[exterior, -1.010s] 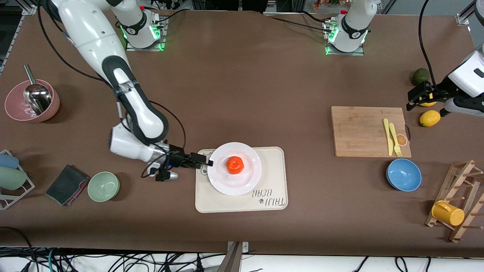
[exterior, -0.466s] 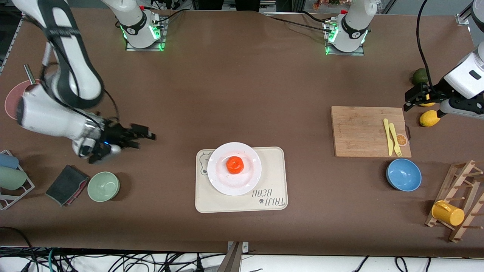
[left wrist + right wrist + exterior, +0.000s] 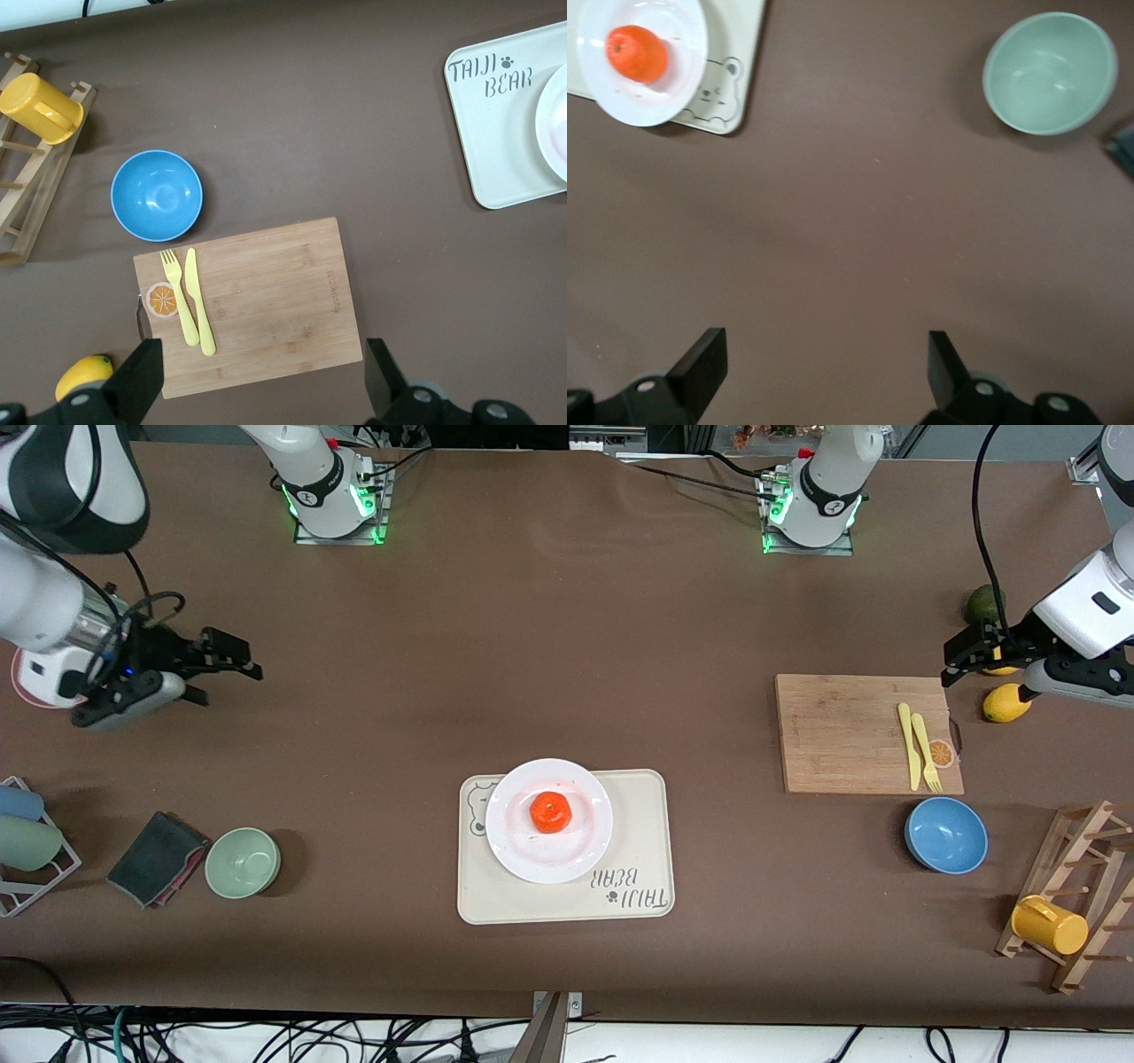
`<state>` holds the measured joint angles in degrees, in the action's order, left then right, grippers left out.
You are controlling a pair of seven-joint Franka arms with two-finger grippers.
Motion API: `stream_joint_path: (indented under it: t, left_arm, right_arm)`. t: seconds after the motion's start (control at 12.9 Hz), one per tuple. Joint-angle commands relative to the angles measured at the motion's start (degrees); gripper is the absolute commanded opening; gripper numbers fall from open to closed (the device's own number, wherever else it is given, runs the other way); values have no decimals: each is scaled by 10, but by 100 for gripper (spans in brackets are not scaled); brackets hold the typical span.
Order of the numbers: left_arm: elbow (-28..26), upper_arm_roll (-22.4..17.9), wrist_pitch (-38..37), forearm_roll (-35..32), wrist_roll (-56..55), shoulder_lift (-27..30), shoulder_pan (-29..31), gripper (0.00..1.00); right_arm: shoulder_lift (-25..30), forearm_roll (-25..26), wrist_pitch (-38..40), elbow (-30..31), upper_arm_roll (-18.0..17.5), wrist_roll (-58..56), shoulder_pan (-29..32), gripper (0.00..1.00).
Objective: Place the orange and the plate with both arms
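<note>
A: How far along can the task be judged to be?

B: It looks finished, or all but. The orange (image 3: 550,812) is seen lying near the middle of the plate (image 3: 585,849), and the plate is set on the tray (image 3: 640,841), just below the centre of the front view. Nothing is being held over either one.

A: And the grippers?

B: Both are empty, with jaws spread wide. The right gripper (image 3: 232,666) is found at the upper left of the front view, up over bare table near the pink bowl (image 3: 19,682), well apart from the plate. In its wrist view only tabletop is framed between its fingers (image 3: 700,363), with the plate and orange small at the upper left corner and the green bowl (image 3: 1050,73) at the upper right.

A: The left one?

B: The left gripper (image 3: 964,657) is seen at the right edge of the front view, over the table's end by a lemon (image 3: 1005,702) and the dark green fruit (image 3: 985,604), next to the board (image 3: 842,735). In its wrist view the board, with the yellow knife (image 3: 200,299) and fork (image 3: 180,297) on it, is framed between its fingers.

A: So what is left?

B: Nothing on the plate, as far as can be judged; perhaps only the arms to be parked.
</note>
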<state>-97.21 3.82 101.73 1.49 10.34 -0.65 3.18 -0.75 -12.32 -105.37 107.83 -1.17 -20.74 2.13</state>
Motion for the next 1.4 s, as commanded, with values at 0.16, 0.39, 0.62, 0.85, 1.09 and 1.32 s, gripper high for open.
stream_joint_path:
  t: [0.16,0.39,0.62,0.85,1.09,1.32]
  left_arm:
    - [9,0,-7,17,12,-4,1,100]
    - [11,1,-5,18,12,-9,-1,100]
    - [11,12,-3,18,12,-16,0,100]
    - [12,13,0,18,12,-24,-1,100]
    - [34,14,48,11,12,-81,-33,100]
    - [62,14,63,18,13,-138,-58,100]
  right_arm:
    - [3,99,97,-100,15,78,-1,100]
    - [25,129,126,-118,15,105,-1,100]
    - [50,129,127,-139,21,97,-3,100]
    - [50,129,127,-139,21,101,-3,100]
    - [51,129,128,-138,25,103,-1,100]
    - [44,129,160,-159,37,98,-2,100]
